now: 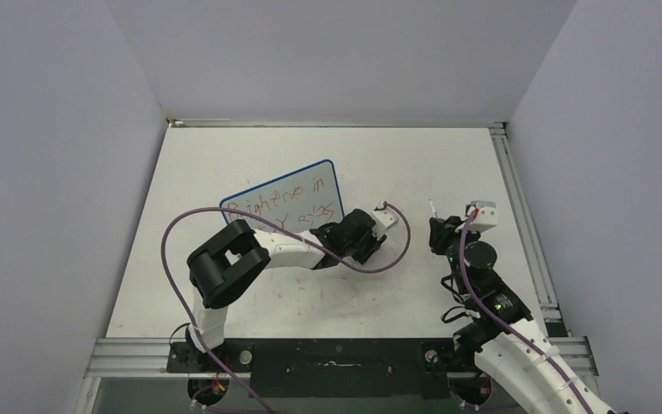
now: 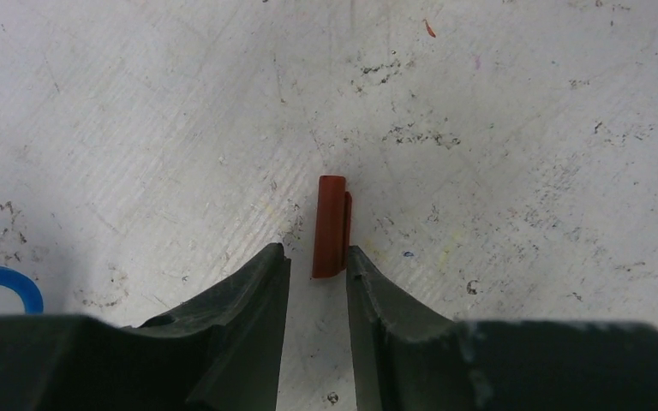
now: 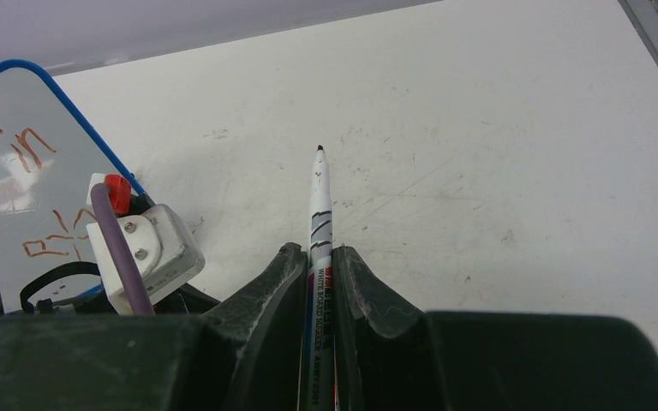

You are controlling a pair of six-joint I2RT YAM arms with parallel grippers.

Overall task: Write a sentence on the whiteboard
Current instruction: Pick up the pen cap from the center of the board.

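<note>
The whiteboard [image 1: 277, 178], blue-framed, lies left of centre with the red sentence [image 1: 286, 205] in two lines on it. Part of the board [image 3: 17, 103] and its lettering [image 3: 26, 147] show in the right wrist view. My left gripper [image 1: 364, 246] is low over the table just right of the board. It [image 2: 317, 253] is open, and the near end of a red marker cap [image 2: 330, 223] lies between the fingertips, against the right finger. My right gripper [image 3: 317, 253] is shut on a white whiteboard marker [image 3: 320, 214], its uncapped red tip pointing away above the table [image 1: 432, 207].
The scuffed white tabletop [image 1: 448, 164] stretches behind and right of the board. A metal rail [image 1: 521, 216] runs along its right edge. The left wrist camera and purple cable [image 3: 137, 248] sit close to my right gripper's left side. A blue frame corner [image 2: 4, 282] shows at left.
</note>
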